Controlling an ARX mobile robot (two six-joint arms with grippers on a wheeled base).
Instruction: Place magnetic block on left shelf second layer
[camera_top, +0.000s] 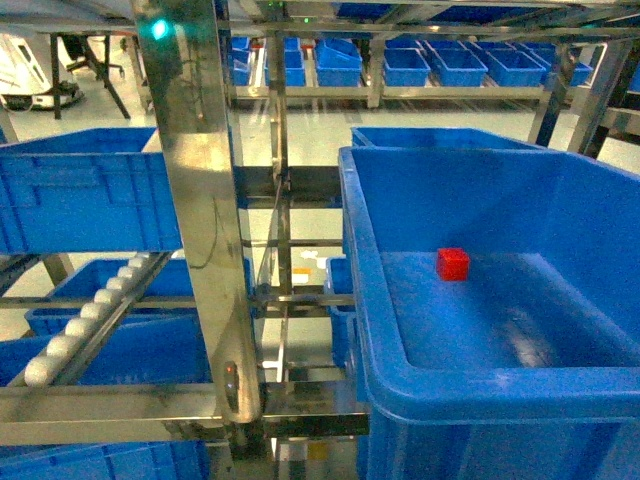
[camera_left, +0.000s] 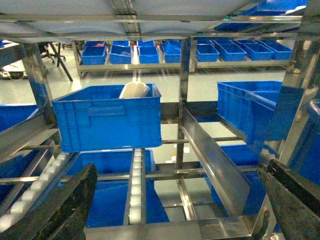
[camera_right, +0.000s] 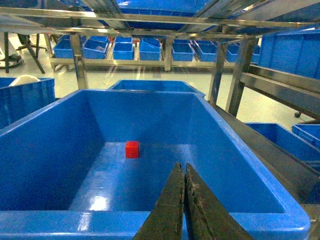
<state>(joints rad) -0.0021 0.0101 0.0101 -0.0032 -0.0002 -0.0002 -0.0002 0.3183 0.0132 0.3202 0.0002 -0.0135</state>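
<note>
The magnetic block (camera_top: 452, 263), a small glossy red cube, sat on the floor of a big deep blue crate (camera_top: 400, 390) on the right side of the head view, toward the crate's far wall, touching nothing but the floor. Right wrist cam showed the same cube (camera_right: 132, 149) upright, left of centre on the wet-looking crate bottom, well apart from the right gripper (camera_right: 183, 172). That gripper's two dark ribbed fingers (camera_right: 170, 205) were pressed together w/ only a thin seam between them, nothing pinched, tips poised over the crate's near rim (camera_right: 75, 217).

Left gripper (camera_left: 175, 200) was spread wide: one dark finger (camera_left: 60, 210) at bottom left of its cam, the other at bottom right, empty gap between. Through that gap: the left shelf second layer (camera_left: 135, 185), a stainless rack tier w/ white roller rails (camera_left: 135, 170) running back, and a blue crate (camera_left: 107, 117) sitting at the far end of that tier, w/ a white rounded object (camera_left: 135, 90) poking over its far rim — can't tell what it is.

In the head view a shiny square steel upright (camera_top: 205, 220) stood between the left rack and the block's crate. More small blue bins (camera_top: 440, 65) lined a far rack in the bkgd.
</note>
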